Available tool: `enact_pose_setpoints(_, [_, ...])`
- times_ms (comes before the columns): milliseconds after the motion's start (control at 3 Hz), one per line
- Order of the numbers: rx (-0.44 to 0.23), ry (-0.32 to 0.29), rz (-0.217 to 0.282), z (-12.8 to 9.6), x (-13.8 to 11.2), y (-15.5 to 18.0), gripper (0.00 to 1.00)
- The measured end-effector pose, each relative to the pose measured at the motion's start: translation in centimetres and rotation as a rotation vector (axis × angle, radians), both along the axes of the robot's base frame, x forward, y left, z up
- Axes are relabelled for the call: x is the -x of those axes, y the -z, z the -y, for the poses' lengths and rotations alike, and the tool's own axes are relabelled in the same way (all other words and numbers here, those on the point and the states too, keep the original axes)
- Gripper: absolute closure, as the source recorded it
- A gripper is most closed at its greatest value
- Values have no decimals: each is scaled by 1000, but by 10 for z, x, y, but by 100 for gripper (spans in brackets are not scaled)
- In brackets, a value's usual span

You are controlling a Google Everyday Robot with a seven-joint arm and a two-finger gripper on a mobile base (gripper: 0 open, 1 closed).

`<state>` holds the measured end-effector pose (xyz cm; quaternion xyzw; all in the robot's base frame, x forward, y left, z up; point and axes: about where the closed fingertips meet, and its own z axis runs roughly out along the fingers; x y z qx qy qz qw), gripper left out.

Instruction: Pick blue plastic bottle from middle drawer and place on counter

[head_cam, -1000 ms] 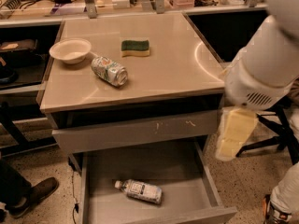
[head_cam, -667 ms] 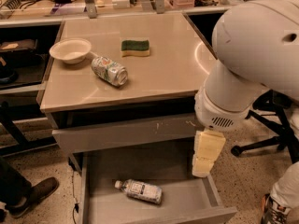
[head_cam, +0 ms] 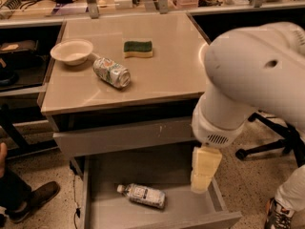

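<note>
From my seat the gripper (head_cam: 200, 182) hangs off the big white arm, low over the right end of the open middle drawer (head_cam: 97, 209), close to its right side wall. I cannot tell how wide it is set; it is clear of the bottle and I see nothing in its hold.

The blue plastic bottle (head_cam: 142, 195) lies on its side on the drawer's flat bottom, towards the front and about midway across. It sits to the left of the gripper in the camera view, near but not touching. Its long axis runs roughly across the drawer, white cap at the left end, base towards the gripper and a little nearer the front.

My read: I have to travel left and down, then close across the bottle's body, not along it. The counter (head_cam: 167, 75) above has bare surface on the right for the drop
</note>
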<state>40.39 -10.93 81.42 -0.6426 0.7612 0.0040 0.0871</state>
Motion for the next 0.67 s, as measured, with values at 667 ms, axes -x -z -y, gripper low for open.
enact_pose_setpoints(667, [6,77,-87,-34,6,126,0])
